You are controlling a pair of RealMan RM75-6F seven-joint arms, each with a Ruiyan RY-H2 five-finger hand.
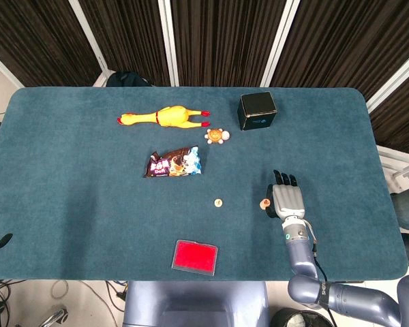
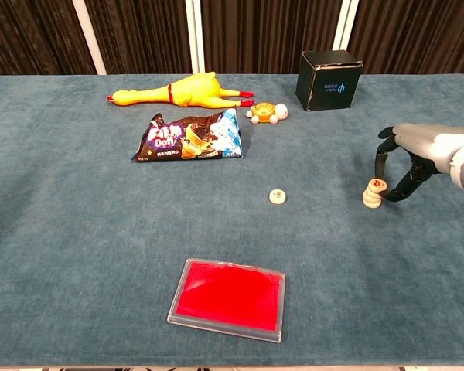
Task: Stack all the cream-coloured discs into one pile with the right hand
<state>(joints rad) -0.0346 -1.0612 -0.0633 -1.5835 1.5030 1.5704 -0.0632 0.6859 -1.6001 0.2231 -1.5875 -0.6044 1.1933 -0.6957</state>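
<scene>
1. Chest view shows the pile of discs (image 2: 373, 193) from the side as a short upright stack with a red mark on its top face; how many discs it holds is hard to tell. From the head view it reads only as one small round spot (image 1: 264, 203).
2. Chest view also shows the right hand (image 2: 402, 166) arched over the table beside the pile, its fingers (image 2: 381, 158) curved downward and apart, one dark fingertip just beside the stack's top on either side. Whether they touch it I cannot tell. The head view shows the back of the same hand (image 1: 287, 199), fingers pointing away from the robot, with the forearm running to the near table edge.
3. Of the left hand, only dark fingertips appear, at the left edge of the head view.
4. Counted: one pile of cream discs and one lone disc (image 2: 277, 196), lying flat, well apart to the pile's left.
5. One each of the other items: a yellow rubber chicken (image 2: 178, 91), a snack bag (image 2: 190, 138), a small toy turtle (image 2: 266, 113), a black box (image 2: 329, 79) and a red tray (image 2: 229, 298) near the front edge.
6. Everything rests on a table (image 1: 68, 191) covered in blue-green cloth. Behind it hang dark pleated curtains (image 1: 218, 37) split by white vertical strips.
</scene>
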